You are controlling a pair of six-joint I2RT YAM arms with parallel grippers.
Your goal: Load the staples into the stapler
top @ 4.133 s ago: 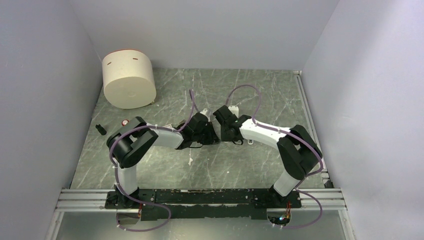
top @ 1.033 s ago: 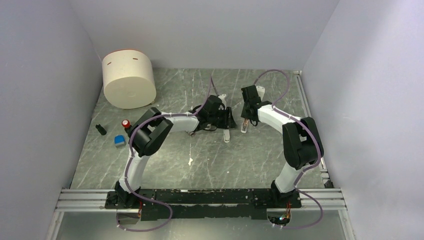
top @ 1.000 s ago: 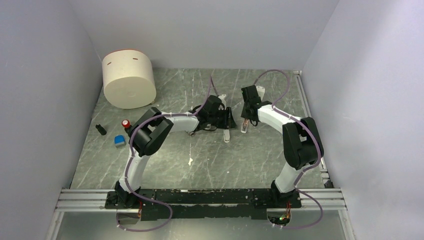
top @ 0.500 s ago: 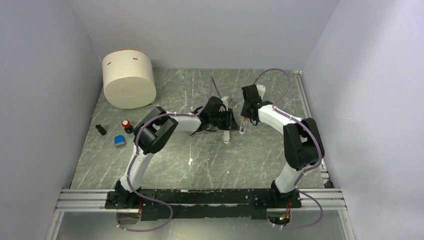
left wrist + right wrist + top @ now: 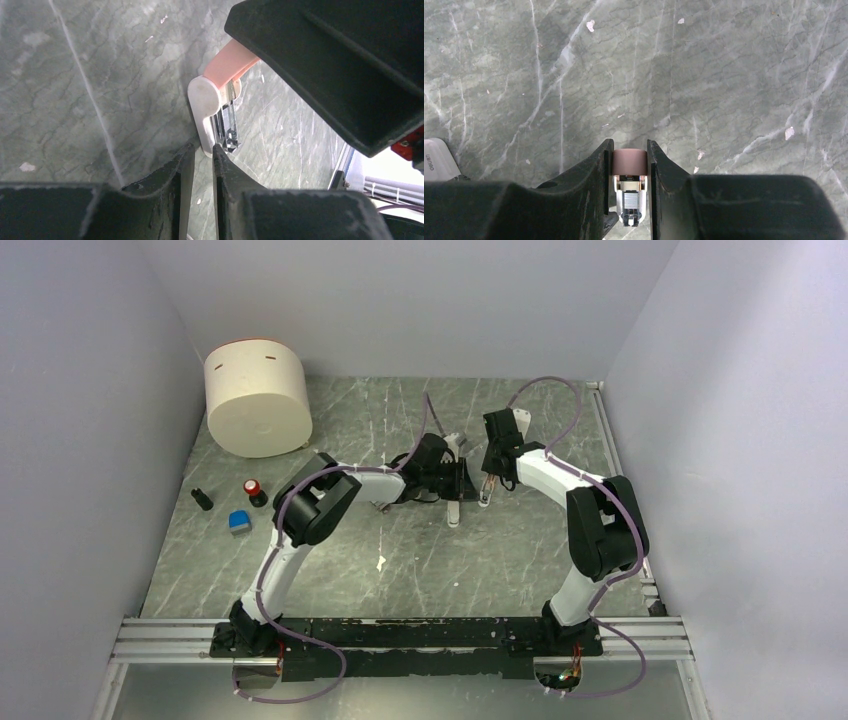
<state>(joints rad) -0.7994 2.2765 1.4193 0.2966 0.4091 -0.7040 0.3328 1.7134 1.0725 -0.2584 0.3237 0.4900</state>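
Just past the left gripper (image 5: 202, 150), jaws narrow and seemingly empty, at 6 o'clock lies the slim white bar-shaped stapler (image 5: 204, 107), long axis roughly 12-to-6. The right gripper (image 5: 629, 145) clamps a stubby pink-capped piece (image 5: 629, 162); staples unseen.

Two arms (image 5: 318, 502) (image 5: 600, 525), one stapler (image 5: 454, 512), one white drum (image 5: 257, 398).
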